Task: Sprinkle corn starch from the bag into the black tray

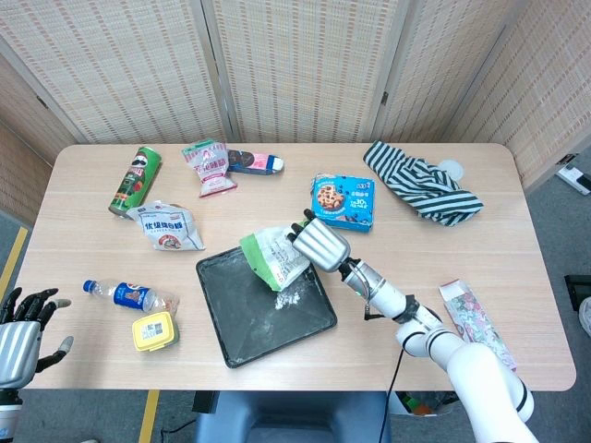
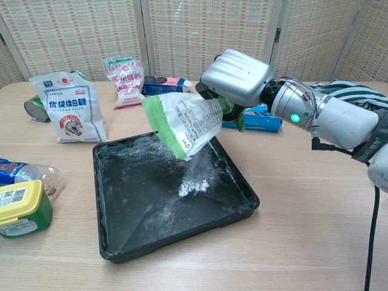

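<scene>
The right robot hand (image 2: 237,76) is clamped on the corn starch bag (image 2: 183,123), fingers wrapped over its upper end, holding it tilted with its green-edged mouth pointing down and left above the far part of the black tray (image 2: 121,239). A small white heap of starch (image 2: 194,186) lies in the tray below the bag. The tray sits on the counter (image 1: 517,268). The left robot hand (image 1: 20,337) waits at the near left edge, fingers apart, holding nothing.
</scene>
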{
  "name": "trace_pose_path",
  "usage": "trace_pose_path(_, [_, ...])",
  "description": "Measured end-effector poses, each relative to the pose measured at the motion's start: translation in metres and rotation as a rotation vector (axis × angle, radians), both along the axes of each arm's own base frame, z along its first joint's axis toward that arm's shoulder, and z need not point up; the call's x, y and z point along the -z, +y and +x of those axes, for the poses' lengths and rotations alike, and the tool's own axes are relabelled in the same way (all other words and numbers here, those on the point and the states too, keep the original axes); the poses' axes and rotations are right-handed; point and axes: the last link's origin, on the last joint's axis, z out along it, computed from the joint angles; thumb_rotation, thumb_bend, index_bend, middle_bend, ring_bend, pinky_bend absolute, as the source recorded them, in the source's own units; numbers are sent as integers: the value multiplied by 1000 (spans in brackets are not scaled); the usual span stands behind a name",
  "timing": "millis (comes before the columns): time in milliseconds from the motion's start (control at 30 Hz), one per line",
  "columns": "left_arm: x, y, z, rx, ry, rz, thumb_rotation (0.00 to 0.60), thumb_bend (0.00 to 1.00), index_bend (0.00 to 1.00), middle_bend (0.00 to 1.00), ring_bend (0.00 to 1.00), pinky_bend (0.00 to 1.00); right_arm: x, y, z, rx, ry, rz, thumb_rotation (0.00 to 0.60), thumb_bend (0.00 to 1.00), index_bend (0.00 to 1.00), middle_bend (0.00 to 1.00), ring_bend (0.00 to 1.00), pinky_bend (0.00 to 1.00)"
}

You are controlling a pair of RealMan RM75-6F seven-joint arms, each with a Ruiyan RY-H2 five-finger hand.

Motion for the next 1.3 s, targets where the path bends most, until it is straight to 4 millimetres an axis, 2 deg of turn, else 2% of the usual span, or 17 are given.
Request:
trace_pose_path(433, [4,5,8,12,11,-20,600,329,314,216,200,70,-3,-3,-46,448,-561,307,600,457,1000,656,775,381])
trace_pose_path(733, [6,7,13,16,15,-33,600,330,313,216,200,70,0,-3,-83,739,-873,549,600,458,1000,656,779,390])
trace_pose_path(1000, [5,6,13,10,16,-30,600,329,313,216,200,70,6,1,-107,869,-961,673,600,462,1000,656,744,385])
trace_pose_path(1300, [4,5,13,8,17,-30,600,329,316,216,200,70,18,13,-115,842,-894,762,600,466,1000,656,705,358])
